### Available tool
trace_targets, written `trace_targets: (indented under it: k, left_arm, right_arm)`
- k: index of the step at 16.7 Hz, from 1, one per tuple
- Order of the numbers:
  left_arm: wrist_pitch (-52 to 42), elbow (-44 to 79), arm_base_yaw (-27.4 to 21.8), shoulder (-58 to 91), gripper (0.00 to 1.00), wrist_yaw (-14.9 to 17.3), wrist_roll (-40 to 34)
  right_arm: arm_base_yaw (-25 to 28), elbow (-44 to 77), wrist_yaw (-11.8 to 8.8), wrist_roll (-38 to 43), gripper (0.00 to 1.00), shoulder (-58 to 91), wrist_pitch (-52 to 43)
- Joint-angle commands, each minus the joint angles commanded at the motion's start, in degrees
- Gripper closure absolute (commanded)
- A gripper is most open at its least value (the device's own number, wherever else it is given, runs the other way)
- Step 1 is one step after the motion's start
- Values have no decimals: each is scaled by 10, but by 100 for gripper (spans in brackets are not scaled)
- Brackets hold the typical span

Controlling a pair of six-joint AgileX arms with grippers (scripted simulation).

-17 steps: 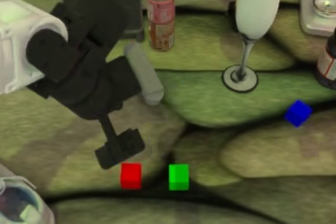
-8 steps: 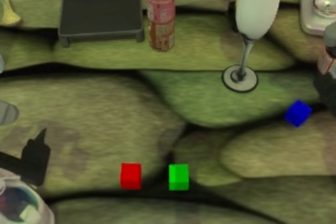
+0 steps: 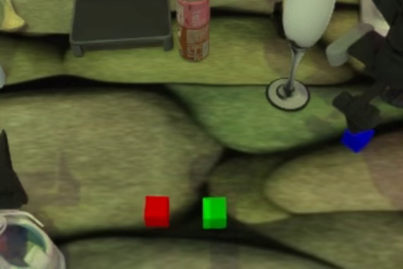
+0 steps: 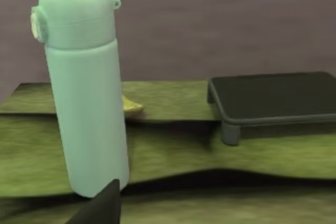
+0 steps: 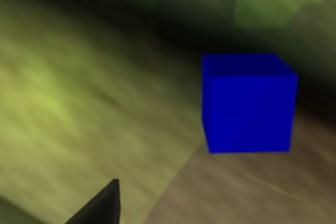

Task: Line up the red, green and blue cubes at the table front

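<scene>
The counter is mottled olive green, crossed by dark curved seams. Near its front edge the red cube and green cube sit side by side, slightly apart. The blue cube lies well to the right. Along the back stand a dark tray, a soda can and a tall glass.

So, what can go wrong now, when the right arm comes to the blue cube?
The right tool hangs over the blue cube, which sits turned at an angle, but the fingers are already turned to match its flat sides. The tall glass stands close to this arm, and a swing toward the green cube could tip it.
</scene>
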Motion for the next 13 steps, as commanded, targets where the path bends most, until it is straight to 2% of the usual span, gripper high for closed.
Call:
trace_targets:
  k: [8, 13]
  left_arm:
    - [22, -15, 11, -30, 0, 1, -12]
    - [22, -15, 11, -30, 0, 1, -12]
  right_arm:
    - [1, 23, 0, -8, 0, 27, -13]
    - [3, -29, 0, -8, 0, 60, 73]
